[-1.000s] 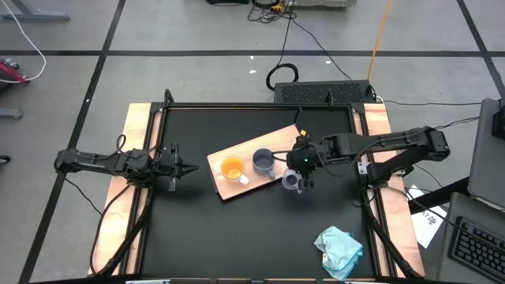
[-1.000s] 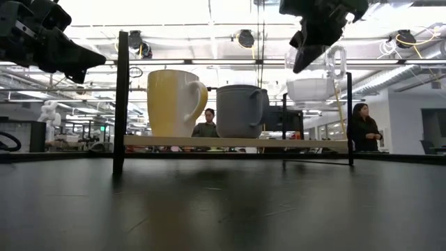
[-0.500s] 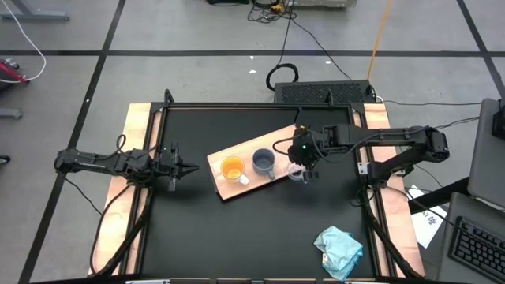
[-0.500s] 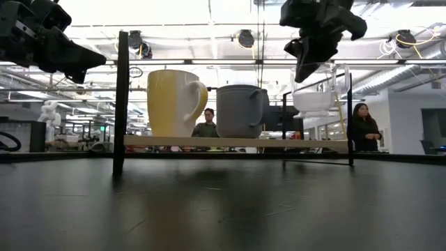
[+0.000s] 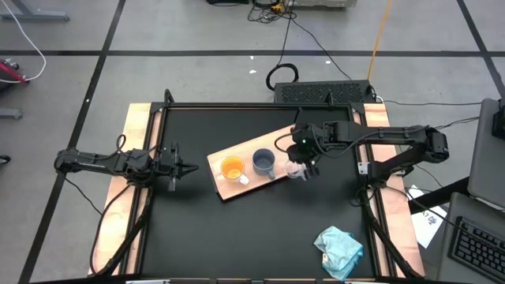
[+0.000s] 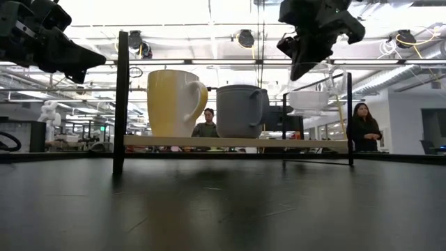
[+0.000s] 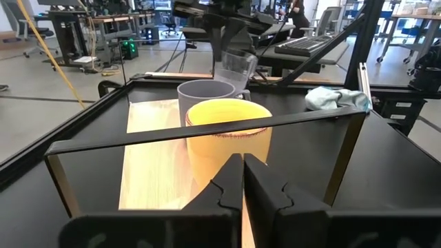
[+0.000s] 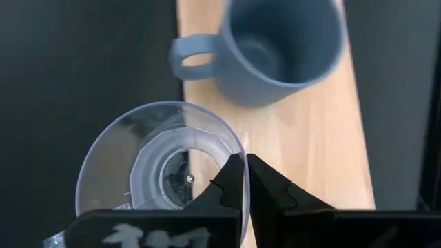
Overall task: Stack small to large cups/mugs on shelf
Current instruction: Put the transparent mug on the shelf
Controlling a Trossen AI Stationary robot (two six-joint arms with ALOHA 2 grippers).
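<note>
Overhead looks straight down, low camera level across, both sharing the shelf (image 5: 260, 162); wrist cameras close.

No text, label, brand, number or sign can be read in any view. Neither the mugs, the glass cup, the wooden shelf, the black surface nor the room behind shows legible writing.

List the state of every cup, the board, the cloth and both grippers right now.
Glass cup: lifted, held by its rim, over the board's edge.
Orange mug: upright on board.
Blue mug: upright on board.
Board: flat.
Cloth: crumpled.
Right gripper: shut on glass cup.
Left gripper: shut, empty.
</note>
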